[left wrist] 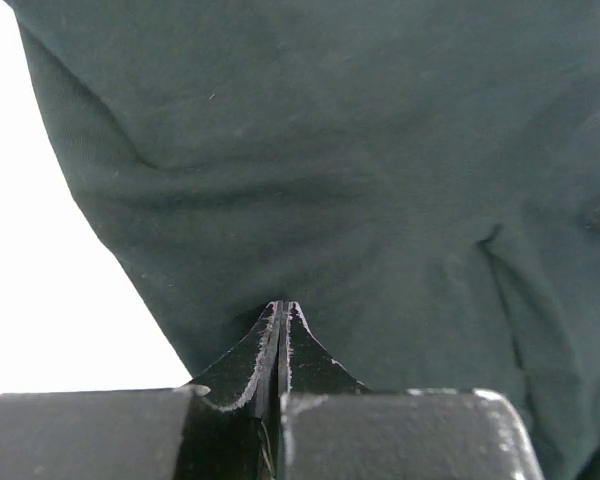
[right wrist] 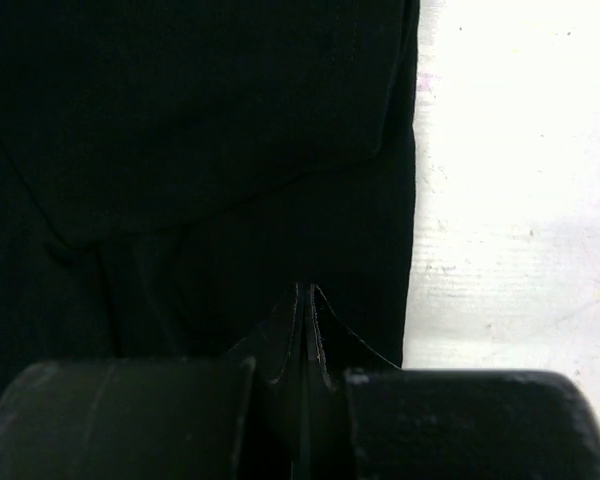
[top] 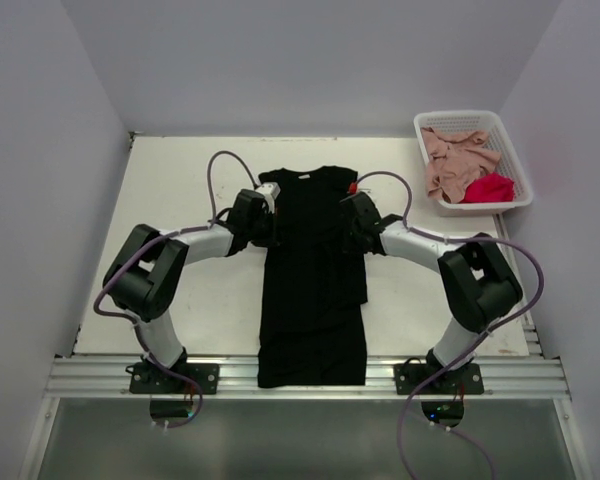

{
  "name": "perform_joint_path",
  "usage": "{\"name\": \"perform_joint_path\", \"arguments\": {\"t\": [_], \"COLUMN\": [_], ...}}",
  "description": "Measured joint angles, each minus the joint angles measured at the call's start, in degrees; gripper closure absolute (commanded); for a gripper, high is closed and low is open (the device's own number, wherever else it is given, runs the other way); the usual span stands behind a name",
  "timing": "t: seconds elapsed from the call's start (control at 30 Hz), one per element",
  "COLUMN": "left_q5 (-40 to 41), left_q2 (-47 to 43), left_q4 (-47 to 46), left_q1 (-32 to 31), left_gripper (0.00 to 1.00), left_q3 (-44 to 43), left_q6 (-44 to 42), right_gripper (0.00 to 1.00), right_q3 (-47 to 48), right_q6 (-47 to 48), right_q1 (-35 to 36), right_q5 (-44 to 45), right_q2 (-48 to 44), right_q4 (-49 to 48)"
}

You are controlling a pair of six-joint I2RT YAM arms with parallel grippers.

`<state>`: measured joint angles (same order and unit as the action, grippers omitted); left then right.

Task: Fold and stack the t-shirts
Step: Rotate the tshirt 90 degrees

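In the middle of the white surface (top: pixel 180 190) the black t-shirt (top: pixel 310 290) lies flat and lengthwise, its collar at the far end and its hem at the near edge, over the metal rail (top: pixel 500 372) in front of the arm bases. It makes a long, narrow strip, and a looser flap of cloth juts out on its right side about halfway down.

The left gripper (top: pixel 272 228) sits at the shirt's left edge, toward the collar end. In the left wrist view its jaws are pressed tightly together, and the closed tip (left wrist: pixel 282 308) lies right at the dark, softly creased cloth (left wrist: pixel 360 150), with bare surface (left wrist: pixel 40 250) showing to one side. Whether any cloth is pinched between the jaws cannot be told.

The right gripper (top: pixel 352 222) is opposite it, at the shirt's right edge and level with the left one. Its jaws are also clenched, the tip (right wrist: pixel 307 292) resting over the black cloth (right wrist: pixel 180 120) just inside the shirt's straight edge, with bare surface (right wrist: pixel 520 200) beside it. A folded layer with a slanting edge lies just beyond the tip. Again, a grip on the cloth cannot be made out.

At the far right corner stands a white lattice basket (top: pixel 458 116), well apart from the black shirt. It holds a crumpled pink t-shirt (top: pixel 455 160) and, at its near end, a bunched red t-shirt (top: pixel 490 188).
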<state>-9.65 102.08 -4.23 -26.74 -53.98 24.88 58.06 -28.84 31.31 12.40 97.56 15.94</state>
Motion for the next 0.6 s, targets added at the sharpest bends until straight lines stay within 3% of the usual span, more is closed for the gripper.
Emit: {"name": "perform_joint_path", "arguments": {"t": [0.6], "left_q5": [0.6], "left_q2": [11.4], "left_q4": [-2.6], "left_q1": [0.9], "left_gripper": [1.0], "left_q3": [-10.8], "left_q6": [1.1], "right_gripper": [1.0], "right_q3": [15.0], "right_q6": [2.1], "right_q1": [-2.8], "right_q5": [-2.8], "right_q2": [14.8], "right_q4": [-0.1]}}
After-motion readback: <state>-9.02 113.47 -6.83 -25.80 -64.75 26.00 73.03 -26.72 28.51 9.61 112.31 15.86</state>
